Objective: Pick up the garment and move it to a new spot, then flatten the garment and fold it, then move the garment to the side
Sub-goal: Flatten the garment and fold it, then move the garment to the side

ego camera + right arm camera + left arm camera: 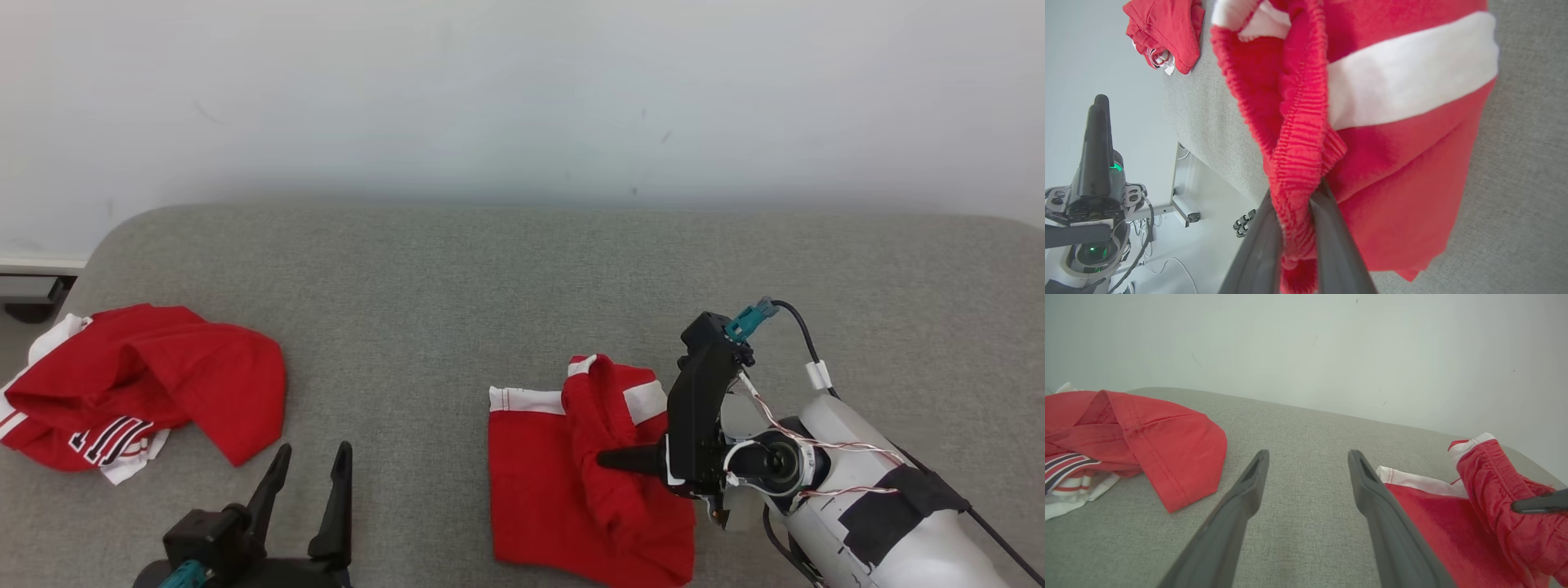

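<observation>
The garment is a small red piece w/ white trim, sitting toward 5 o'clock on the grey cushion, near the front edge. Its left half lies flat, roughly square, w/ a narrow white band along the 12 o'clock edge. The middle is bunched into a raised ridge running from 12 to 6. In the right wrist view that ridge is a ribbed, gathered red hem, prob. an elastic waistband, w/ a wide white stripe crossing the smoother red cloth beside it. In the left wrist view the same ridge stands above the flat part.

The right gripper comes in from the garment's 3 o'clock side, fingers pointing to 9. Its fingers are clamped on the ribbed hem: the right wrist view shows the cloth pinched between both dark fingers, w/ red fabric filling the gap. One fingertip lies against the ridge in the left wrist view.

The left gripper is at 7 o'clock, low over bare cushion, fingers spread wide apart w/ nothing between them, pointing to 12. It's well apart from the garment.

A second red garment, a crumpled jersey w/ white trim and dark lettering, lies at 9 o'clock by the cushion's left edge. A pale wall is behind, at 12.
</observation>
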Controlling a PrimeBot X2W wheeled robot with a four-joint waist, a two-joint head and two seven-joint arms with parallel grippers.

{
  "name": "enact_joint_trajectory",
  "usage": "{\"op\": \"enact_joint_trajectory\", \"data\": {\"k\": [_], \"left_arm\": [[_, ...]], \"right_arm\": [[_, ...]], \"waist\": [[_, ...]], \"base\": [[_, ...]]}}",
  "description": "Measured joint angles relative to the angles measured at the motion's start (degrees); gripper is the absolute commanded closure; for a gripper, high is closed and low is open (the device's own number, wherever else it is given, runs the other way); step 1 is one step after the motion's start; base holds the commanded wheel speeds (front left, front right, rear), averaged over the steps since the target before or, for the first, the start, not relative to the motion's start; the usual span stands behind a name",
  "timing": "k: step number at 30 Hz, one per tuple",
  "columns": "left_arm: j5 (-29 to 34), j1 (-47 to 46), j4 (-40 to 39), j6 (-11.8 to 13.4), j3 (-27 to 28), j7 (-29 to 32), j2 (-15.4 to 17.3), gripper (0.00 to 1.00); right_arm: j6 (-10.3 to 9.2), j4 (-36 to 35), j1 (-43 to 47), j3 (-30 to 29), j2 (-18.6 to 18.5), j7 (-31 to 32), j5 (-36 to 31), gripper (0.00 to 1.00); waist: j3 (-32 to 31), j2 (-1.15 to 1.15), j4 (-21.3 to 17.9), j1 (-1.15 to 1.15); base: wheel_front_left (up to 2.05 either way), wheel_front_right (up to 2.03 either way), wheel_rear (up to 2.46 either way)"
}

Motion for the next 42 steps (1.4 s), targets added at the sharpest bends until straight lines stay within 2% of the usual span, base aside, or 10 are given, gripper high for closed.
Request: {"op": "enact_joint_trajectory", "data": {"k": [12,18,19,20,21,25,30,35,42], "left_arm": [[0.09,-1.88,1.90,-0.96,-1.63,0.01,-1.83,0.00],[0.09,-2.83,3.18,-1.44,-1.98,0.00,-2.47,0.00],[0.09,-2.82,3.22,-1.44,-1.87,0.00,-2.44,0.00],[0.09,-2.78,3.34,-1.43,-1.72,0.00,-2.37,0.00],[0.09,-2.77,3.47,-1.43,-1.59,0.00,-2.31,0.00],[0.08,-2.61,4.33,-1.38,-1.09,0.00,-2.02,0.00],[0.08,-1.79,4.46,-1.35,-0.94,0.00,-1.76,0.00],[0.09,-0.21,4.12,-0.89,-0.81,0.00,-1.49,0.00],[0.18,0.04,2.14,-0.42,0.00,0.00,-1.05,0.00]], "right_arm": [[-3.54,3.36,-0.47,-0.82,1.93,-0.65,0.22,1.00],[-4.02,5.68,-1.58,-1.29,2.36,-2.08,0.20,1.00],[-4.08,6.09,-1.65,-1.18,2.59,-2.20,0.16,0.67],[-4.19,6.51,-1.70,-1.11,2.72,-2.29,0.13,0.52],[-4.19,6.79,-1.71,-1.04,2.91,-2.35,0.13,0.00],[-3.81,7.56,-2.59,-0.58,3.22,-2.35,0.12,0.00],[-2.23,6.36,-2.52,-1.14,2.35,-3.08,0.13,0.00],[-0.85,2.69,-1.53,-2.03,-2.32,-6.13,-1.42,0.00],[-0.92,-0.14,2.30,-2.58,-6.57,-8.25,-3.76,0.00]], "waist": [[0.35,0.00,3.21,0.00],[0.59,0.00,4.80,0.00],[0.59,0.00,5.01,0.00],[0.57,0.00,5.15,0.00],[0.52,0.00,5.22,0.00],[0.00,0.00,4.98,0.00],[-0.79,0.00,3.83,0.00],[-1.34,0.00,2.23,0.00],[-1.47,0.00,0.23,0.00]], "base": [[0.00,0.00,0.00],[0.00,0.00,0.00],[0.00,0.00,0.00],[0.00,0.00,0.00],[0.00,0.00,0.00],[0.00,0.00,0.00],[0.00,0.00,0.00],[0.00,0.00,0.00],[0.00,0.00,0.00]]}}
